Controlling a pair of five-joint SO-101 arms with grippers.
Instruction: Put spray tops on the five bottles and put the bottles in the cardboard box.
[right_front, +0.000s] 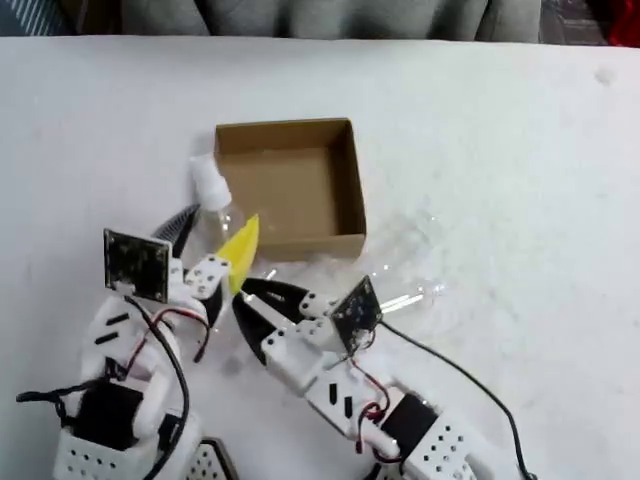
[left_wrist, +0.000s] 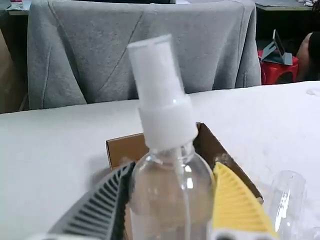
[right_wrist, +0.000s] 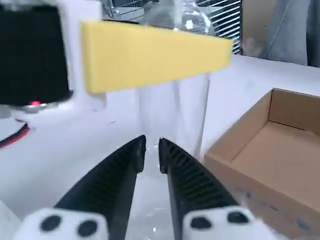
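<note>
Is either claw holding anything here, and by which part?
The left claw grips the clear bottle around its body, below the white spray top. The right claw sits by the bottle's lower part; whether it grips cannot be told.

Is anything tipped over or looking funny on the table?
Yes. A loose clear bottle lies tipped over on the table beside the cardboard box, and it seems to have no spray top. The held bottle in the left gripper stands upright with its spray top on. Nothing looks spilled or broken.
</note>
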